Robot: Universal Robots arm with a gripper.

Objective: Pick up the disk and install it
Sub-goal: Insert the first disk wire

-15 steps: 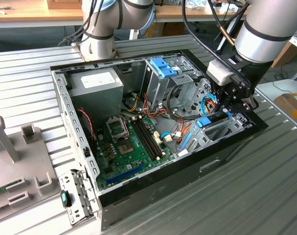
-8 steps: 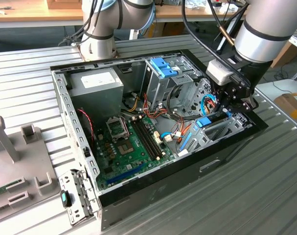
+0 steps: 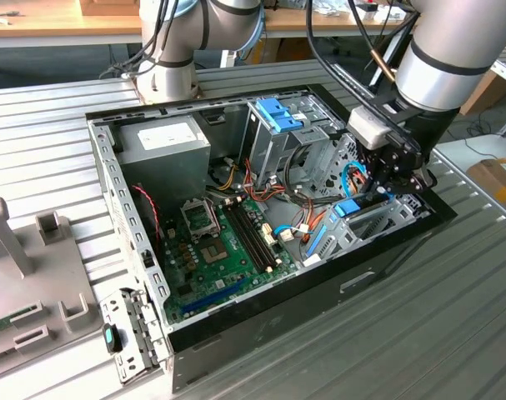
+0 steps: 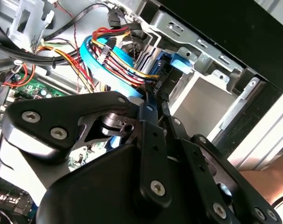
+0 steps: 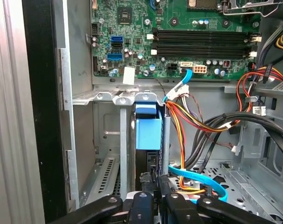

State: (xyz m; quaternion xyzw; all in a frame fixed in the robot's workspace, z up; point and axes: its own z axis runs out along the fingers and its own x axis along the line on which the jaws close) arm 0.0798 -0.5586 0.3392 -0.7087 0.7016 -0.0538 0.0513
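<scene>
Disk sits in its bay; blue tab shows in first wrist view, body mostly hidden behind bay rails and claw links. In exterior view, claw tips are buried behind its own black body, so grip can't be told. Second wrist view: claw linkage blocks most of the case; disk tab just peeks out. Arm cut off by exterior view's upper edge.
</scene>
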